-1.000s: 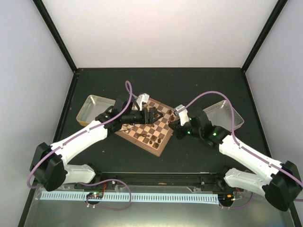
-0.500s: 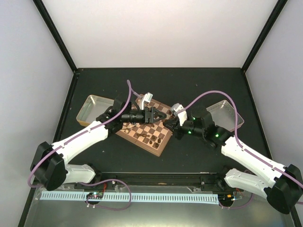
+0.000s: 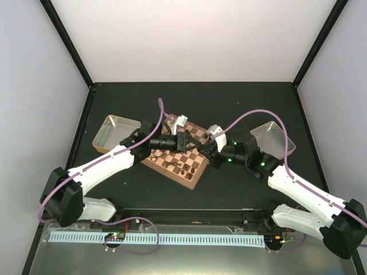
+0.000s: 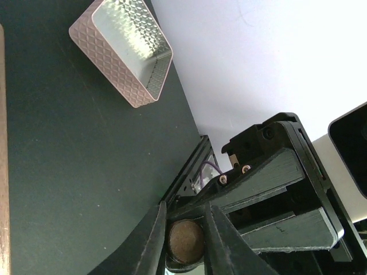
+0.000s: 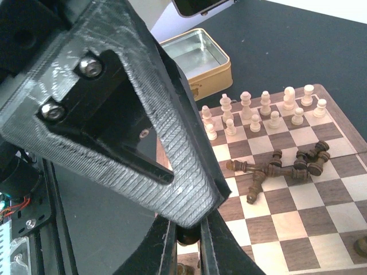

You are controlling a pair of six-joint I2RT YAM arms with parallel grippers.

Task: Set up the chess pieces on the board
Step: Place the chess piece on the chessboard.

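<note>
Chess pieces in two lots on the board (image 5: 309, 229): cream pieces (image 5: 265, 102) upright in two rows along the board edge nearest the left tin (image 5: 198, 54), dark pieces (image 5: 274, 169) tipped over in a tangled heap around mid-board, one more dark one at the right border of the right wrist view. Board itself flat on the black table (image 3: 241, 103), turned cornerwise, between the left tin and the right tin (image 4: 120, 40), touching neither. Both arms stretched in from the near edge of the table, grippers close to each other over the board's far-right side. Left gripper (image 4: 186, 229) pinched narrow on a dark brown chessman (image 4: 184, 245), round base toward the lens, a finger against each side. Right gripper (image 5: 187, 243) all but closed, a small dark piece (image 5: 186, 234) nipped between the tips above a pale square. Large black ribbed part (image 5: 114, 114) with two screw heads close to the right wrist lens, hiding the left half of that view. Right tin silver, diamond-embossed all over the inside, well apart from the tan board rim in the left wrist view. Left tin silver inside, gold on the outer wall. Small print on that gold wall, too small to read.
</note>
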